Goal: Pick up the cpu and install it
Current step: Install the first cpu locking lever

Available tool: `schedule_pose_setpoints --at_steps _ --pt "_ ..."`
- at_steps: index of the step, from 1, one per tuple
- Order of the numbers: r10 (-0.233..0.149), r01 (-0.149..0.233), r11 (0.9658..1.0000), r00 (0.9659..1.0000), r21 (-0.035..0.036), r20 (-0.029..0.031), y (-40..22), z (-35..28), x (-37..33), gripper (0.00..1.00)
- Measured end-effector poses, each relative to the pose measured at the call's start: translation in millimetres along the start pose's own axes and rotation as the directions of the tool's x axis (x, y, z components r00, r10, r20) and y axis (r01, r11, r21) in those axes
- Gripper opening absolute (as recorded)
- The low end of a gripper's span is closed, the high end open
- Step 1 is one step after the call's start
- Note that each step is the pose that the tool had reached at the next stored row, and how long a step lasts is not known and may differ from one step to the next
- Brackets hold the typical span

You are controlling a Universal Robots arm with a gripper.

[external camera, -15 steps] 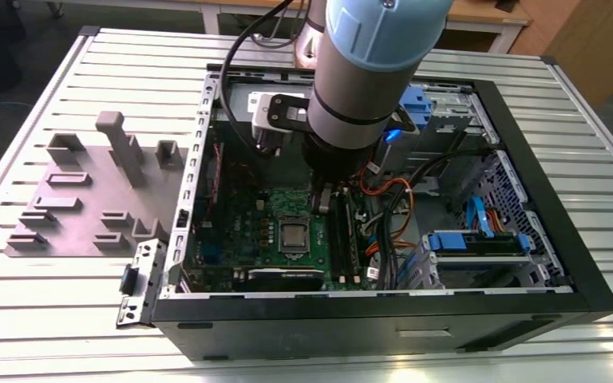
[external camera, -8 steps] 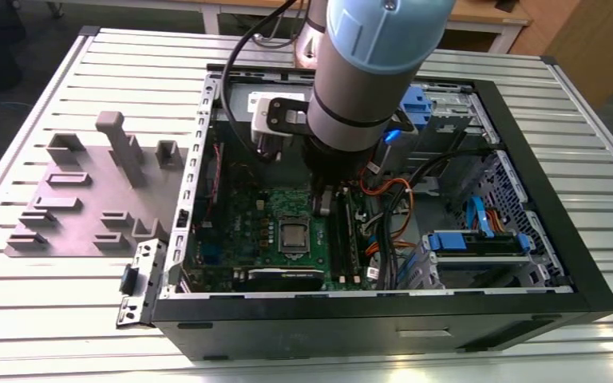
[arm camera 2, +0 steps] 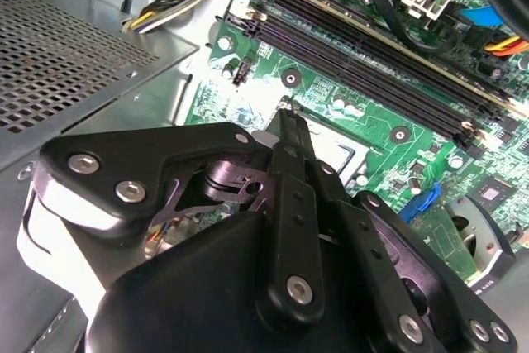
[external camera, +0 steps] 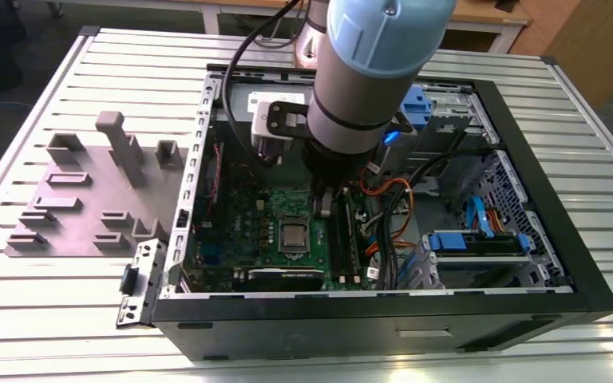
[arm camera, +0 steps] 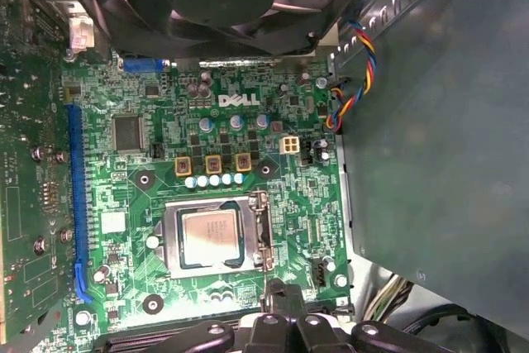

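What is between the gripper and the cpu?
In the first wrist view, just a strip of green motherboard and the socket frame edge lie between gripper and cpu.

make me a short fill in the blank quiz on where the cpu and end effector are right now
1. The cpu lies inside its silvery ____ on the motherboard.
2. The motherboard's colour is ____.
3. In the first wrist view, a black ____ sits beyond the board's far edge.
4. The end effector hangs inside the open computer ____.

Missing words: socket frame; green; fan; case
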State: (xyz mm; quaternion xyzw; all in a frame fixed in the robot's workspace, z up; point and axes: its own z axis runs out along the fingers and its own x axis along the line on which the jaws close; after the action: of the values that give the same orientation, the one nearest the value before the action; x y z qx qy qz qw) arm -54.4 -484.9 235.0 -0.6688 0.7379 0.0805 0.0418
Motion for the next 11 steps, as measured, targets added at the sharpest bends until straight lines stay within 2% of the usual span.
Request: schedule_pose_setpoints --at_steps 6,11 --pt "-0.002 0.002 1.0 1.0 -0.0004 -0.0003 0.0 -1.1 0.3 0.11" --pt "-0.002 0.002 1.0 1.0 0.0001 -0.0046 0.2 -4.1 -0.2 0.11"
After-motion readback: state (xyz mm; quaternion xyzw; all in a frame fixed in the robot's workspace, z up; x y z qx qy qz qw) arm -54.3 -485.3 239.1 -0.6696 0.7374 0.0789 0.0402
